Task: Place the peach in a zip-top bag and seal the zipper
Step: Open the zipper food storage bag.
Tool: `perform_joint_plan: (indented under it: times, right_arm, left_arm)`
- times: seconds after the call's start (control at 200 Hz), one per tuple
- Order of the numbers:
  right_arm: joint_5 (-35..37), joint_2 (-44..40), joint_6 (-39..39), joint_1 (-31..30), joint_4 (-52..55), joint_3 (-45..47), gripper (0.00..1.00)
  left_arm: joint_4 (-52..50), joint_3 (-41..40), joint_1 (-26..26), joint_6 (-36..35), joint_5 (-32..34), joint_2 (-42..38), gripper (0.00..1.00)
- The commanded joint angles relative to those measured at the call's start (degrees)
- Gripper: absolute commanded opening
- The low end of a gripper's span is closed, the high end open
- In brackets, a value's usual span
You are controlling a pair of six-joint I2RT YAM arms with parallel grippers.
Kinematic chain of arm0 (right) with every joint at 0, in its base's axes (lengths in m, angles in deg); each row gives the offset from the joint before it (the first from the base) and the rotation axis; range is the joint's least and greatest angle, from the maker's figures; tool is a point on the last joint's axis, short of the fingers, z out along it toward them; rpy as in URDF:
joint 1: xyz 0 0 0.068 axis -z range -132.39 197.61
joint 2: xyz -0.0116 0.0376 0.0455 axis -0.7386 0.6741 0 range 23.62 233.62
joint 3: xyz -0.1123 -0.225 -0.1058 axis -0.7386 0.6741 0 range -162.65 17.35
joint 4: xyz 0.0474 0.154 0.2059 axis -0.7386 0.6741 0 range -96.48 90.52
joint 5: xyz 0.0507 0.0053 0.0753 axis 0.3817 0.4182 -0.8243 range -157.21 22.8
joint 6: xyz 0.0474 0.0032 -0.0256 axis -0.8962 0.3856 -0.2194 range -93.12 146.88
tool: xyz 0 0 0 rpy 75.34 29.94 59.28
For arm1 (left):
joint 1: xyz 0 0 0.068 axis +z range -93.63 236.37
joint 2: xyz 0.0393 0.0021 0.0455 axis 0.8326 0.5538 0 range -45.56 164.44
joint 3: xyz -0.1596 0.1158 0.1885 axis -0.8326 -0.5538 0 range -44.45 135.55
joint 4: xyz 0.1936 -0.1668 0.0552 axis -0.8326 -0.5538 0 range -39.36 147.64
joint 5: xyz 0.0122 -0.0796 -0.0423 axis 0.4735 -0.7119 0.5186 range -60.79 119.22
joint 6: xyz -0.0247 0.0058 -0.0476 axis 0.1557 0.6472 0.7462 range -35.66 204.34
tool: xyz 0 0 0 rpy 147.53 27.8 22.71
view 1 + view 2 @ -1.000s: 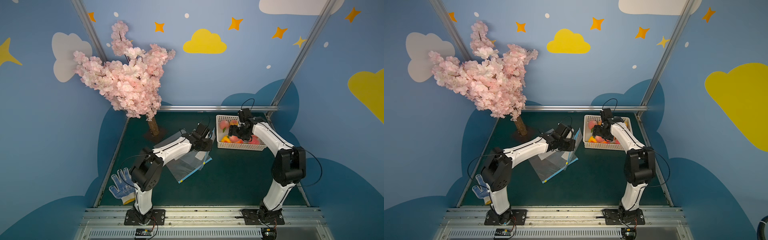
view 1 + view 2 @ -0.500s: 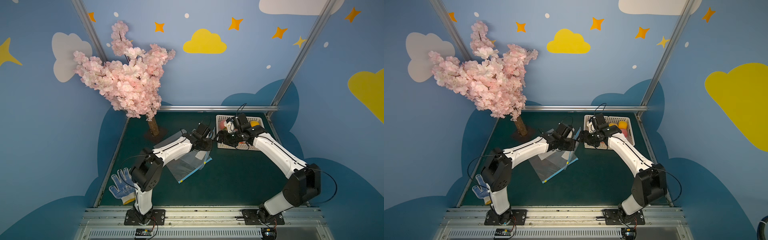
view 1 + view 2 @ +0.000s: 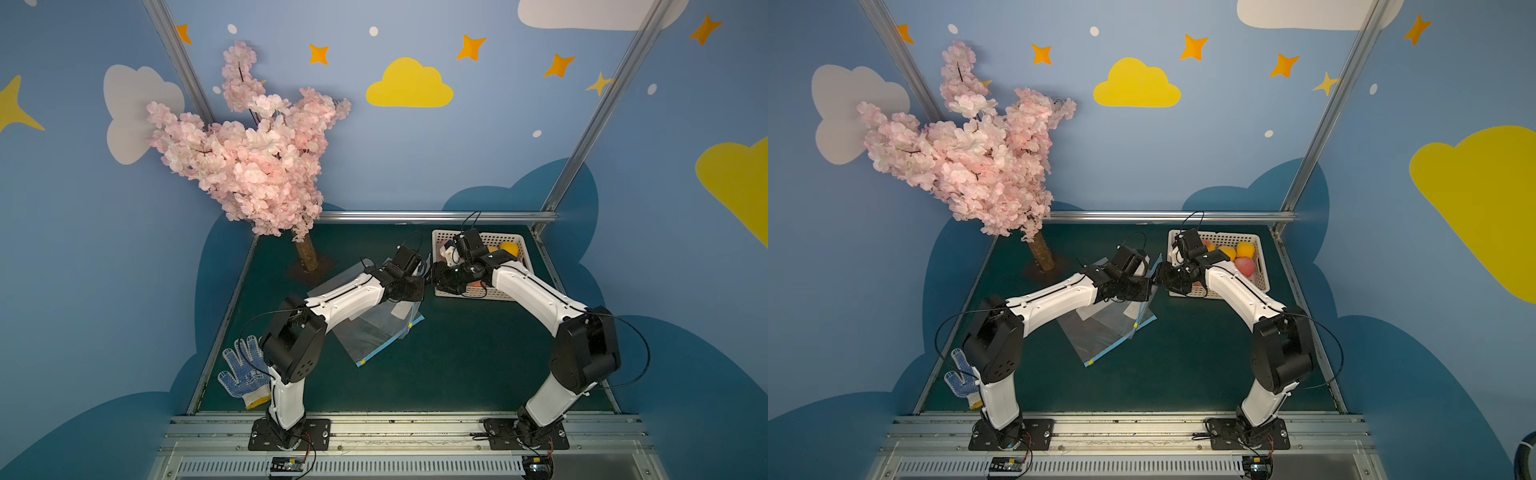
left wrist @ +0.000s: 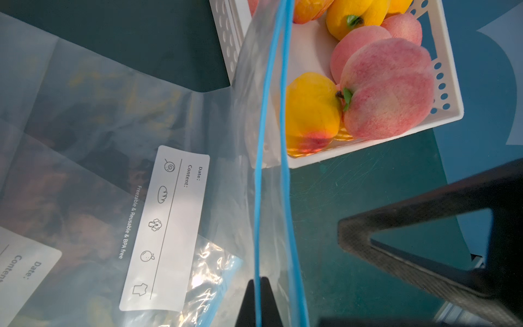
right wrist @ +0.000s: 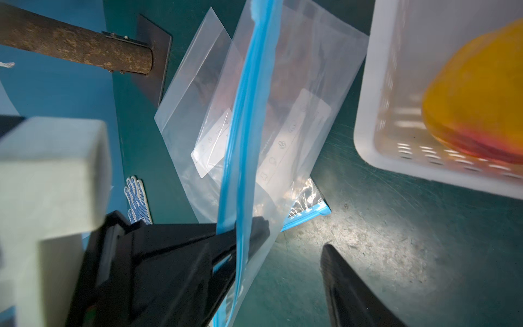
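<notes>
Peaches (image 4: 387, 90) in white basket (image 4: 450, 42)

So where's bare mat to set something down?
Bare mat lies between the arm bases, bordered by the flat bags; also between tree trunk and basket. Crowded where left gripper and right gripper meet at the lifted bag.

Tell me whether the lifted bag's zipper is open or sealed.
Open. In the left wrist view, the zip-top bag has two blue zipper tracks that run apart, and the left gripper pinches just one of them.
</notes>
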Motion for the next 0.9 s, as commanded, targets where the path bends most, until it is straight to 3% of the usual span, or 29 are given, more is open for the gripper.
perform_joint_plan:
  times: [0.0,0.185,0.33,0.536,0.666,0.891]
  right_arm:
    - [0.3,1.7,-0.2,0.1,-0.2,-1.5,0.57]
    - [4.6,3.1,0.7,-0.2,2.3,-1.8,0.5]
    - [9.3,3.6,1.9,-0.3,4.8,-1.7,0.34]
    - [10.2,3.6,2.2,-0.4,4.1,0.8,0.06]
    - [11.4,3.4,1.9,-0.5,4.0,1.9,0.0]
    - [13.6,2.6,3.1,-1.4,6.5,1.0,0.0]
  left_arm:
    - [0.7,-0.5,-0.1,-0.5,-0.1,-2.2,0.03]
    - [0.5,-0.9,-0.1,-0.6,1.5,-3.1,0.03]
    - [-1.7,-0.1,0.1,-0.9,4.9,-3.5,0.03]
    - [-2.3,-2.1,1.7,1.5,8.6,-5.0,0.06]
    - [-3.0,-3.9,2.7,2.5,11.2,-5.5,0.06]
    - [-7.6,-1.0,3.5,-0.8,15.2,-6.6,0.05]
